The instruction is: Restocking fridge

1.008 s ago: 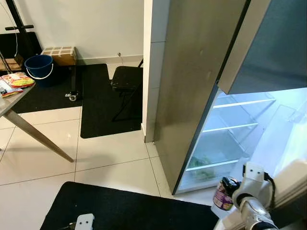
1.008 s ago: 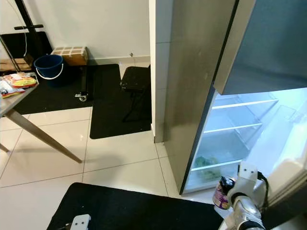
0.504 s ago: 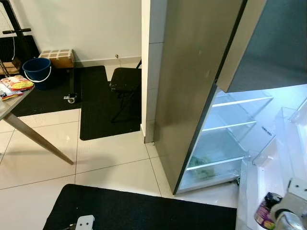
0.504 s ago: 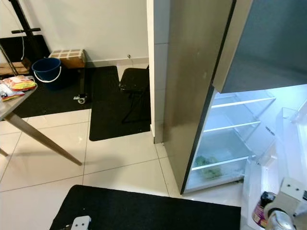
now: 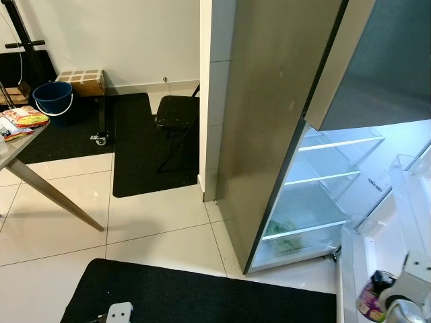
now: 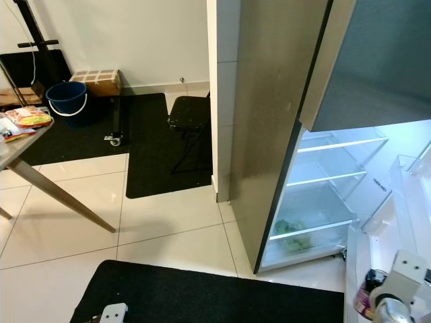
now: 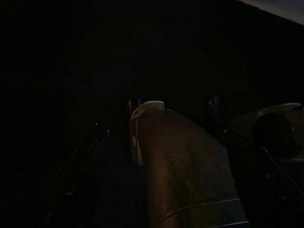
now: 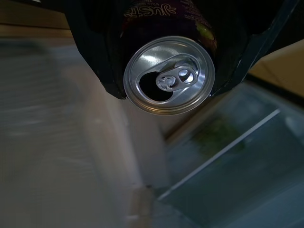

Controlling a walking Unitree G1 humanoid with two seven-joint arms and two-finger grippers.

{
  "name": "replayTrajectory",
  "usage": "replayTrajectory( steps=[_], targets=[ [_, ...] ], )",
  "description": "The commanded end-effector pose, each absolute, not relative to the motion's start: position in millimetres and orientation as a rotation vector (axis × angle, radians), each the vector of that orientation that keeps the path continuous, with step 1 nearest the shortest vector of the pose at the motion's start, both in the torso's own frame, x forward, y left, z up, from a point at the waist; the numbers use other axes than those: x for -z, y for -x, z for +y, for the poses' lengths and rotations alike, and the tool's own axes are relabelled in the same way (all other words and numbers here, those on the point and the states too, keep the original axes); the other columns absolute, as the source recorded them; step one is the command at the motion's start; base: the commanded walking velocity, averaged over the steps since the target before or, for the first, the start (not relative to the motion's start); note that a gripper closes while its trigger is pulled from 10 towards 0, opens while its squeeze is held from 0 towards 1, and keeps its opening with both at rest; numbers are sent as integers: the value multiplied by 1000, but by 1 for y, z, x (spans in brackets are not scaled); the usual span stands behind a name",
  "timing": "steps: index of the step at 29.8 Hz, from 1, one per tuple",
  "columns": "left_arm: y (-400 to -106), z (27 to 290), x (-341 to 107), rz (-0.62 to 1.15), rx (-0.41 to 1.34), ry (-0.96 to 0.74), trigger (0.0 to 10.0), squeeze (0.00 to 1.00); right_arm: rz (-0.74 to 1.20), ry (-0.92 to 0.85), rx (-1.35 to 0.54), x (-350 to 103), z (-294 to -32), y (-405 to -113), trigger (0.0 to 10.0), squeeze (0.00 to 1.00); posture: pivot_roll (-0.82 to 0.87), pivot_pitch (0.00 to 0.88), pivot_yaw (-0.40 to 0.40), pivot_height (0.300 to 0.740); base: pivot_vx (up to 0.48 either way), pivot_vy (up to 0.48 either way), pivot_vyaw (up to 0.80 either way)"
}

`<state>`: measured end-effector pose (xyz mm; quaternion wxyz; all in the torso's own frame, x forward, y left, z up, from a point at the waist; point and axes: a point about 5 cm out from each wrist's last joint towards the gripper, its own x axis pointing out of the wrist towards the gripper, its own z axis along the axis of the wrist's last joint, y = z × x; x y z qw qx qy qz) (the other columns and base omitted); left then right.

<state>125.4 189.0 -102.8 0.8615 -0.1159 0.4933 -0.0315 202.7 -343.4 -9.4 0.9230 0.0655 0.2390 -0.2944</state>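
Right gripper (image 8: 167, 52): clamped on a drink can (image 8: 167, 75), one black finger on each side of it; silver top with open pull-tab faces the wrist camera.
Can, head views: purple-labelled, at 5 o'clock of the frame (image 5: 372, 296), just in front of the silver right wrist, over the white inner face of the fridge door (image 5: 377, 249).
Fridge (image 5: 269, 114): steel side panel at centre; lower compartment open and lit at 3 o'clock.
Shelves (image 5: 322, 177): glass, bare; green produce (image 5: 286, 229) in the bottom drawer.
Door: swung out toward 4 o'clock, clear door bin (image 5: 404, 182) on its inner face.
Left gripper: idle, wrist view very dark; cannot tell finger state.
Floor: white tiles, black mat (image 5: 182, 296) at 6 o'clock, second mat (image 5: 135, 148) at 10 o'clock.
Surroundings: black folding chair (image 5: 176, 111) beside the fridge; blue bucket (image 5: 52, 97) and cardboard box (image 5: 81, 79) at 10 o'clock; table (image 5: 17, 151) with snack packets (image 5: 25, 116) at 9 o'clock.
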Motion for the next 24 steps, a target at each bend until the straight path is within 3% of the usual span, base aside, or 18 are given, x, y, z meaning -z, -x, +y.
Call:
replayTrajectory(
  steps=[1,10,16,24],
  targets=[
    [-118,191,105,1065,61,246,10000,0,458,-125,596,6,-345,-204,10000,0,-41,0,-6,740,0,0,0],
    [-119,190,105,1063,65,248,10000,0,315,-77,525,-25,-350,-234,10000,0,-46,0,-5,740,0,0,0],
    [-120,188,105,1060,68,253,10000,0,372,4,236,-21,-313,-258,10000,0,-48,0,-10,740,0,0,0],
    [-119,186,105,1060,65,260,10000,0,495,20,230,1,-297,-250,10000,0,-40,0,-14,740,0,0,0]
  ],
)
